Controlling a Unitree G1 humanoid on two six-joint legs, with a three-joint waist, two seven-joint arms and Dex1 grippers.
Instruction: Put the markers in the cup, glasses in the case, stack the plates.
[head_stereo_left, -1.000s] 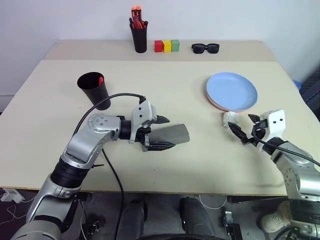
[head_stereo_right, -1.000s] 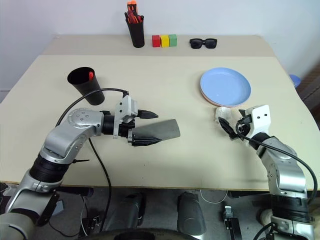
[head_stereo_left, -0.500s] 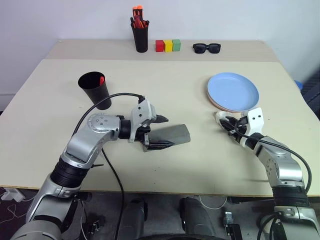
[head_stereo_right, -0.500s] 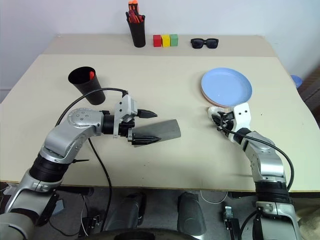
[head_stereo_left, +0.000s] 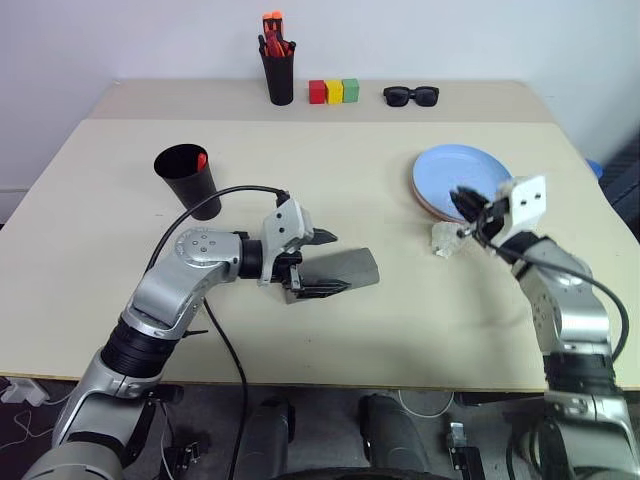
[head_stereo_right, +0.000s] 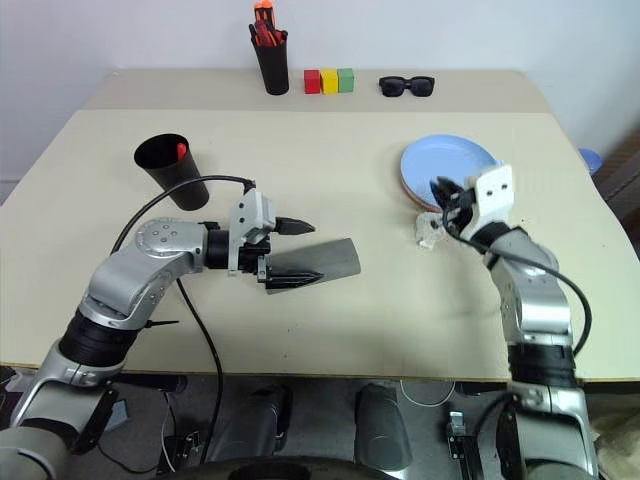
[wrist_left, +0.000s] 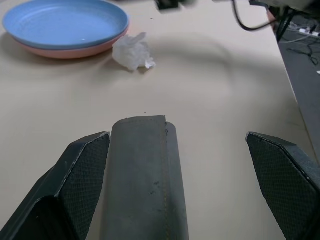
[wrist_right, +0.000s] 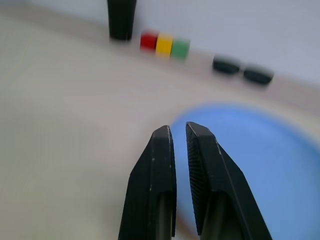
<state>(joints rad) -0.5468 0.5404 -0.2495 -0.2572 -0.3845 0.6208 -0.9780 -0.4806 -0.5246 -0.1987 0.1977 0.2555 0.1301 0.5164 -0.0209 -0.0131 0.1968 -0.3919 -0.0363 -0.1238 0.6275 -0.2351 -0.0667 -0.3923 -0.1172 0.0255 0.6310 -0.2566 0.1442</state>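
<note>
Head views, change: my right gripper (head_stereo_left: 463, 203) has risen from the table beside the crumpled white wad (head_stereo_left: 443, 239) and now hangs over the near rim of the blue plate (head_stereo_left: 462, 180); the wad sits a little nearer the table's middle than a second ago. My left arm has not shifted.
Head views, room: open tabletop (head_stereo_left: 330, 170) lies between the two arms; the plates sit close to the table's right edge, the black cup (head_stereo_left: 188, 180) toward the left with a red marker (head_stereo_left: 202, 160) poking out.
Head views, far edge: pen holder (head_stereo_left: 279, 68), three colour blocks (head_stereo_left: 333, 92) and sunglasses (head_stereo_left: 411, 96) line the back, well apart from both arms.
Left wrist view: my left gripper (wrist_left: 200, 190) stands wide, the grey case (wrist_left: 142, 180) lying closed on the table below its fingers (wrist_left: 82, 175), apart from both. Ahead, the blue plate rests on the pink plate (wrist_left: 70, 50), the wad just beside them.
Right wrist view: my right fingers (wrist_right: 155, 190) are nearly together with nothing between them; blue plate below, blurred.
</note>
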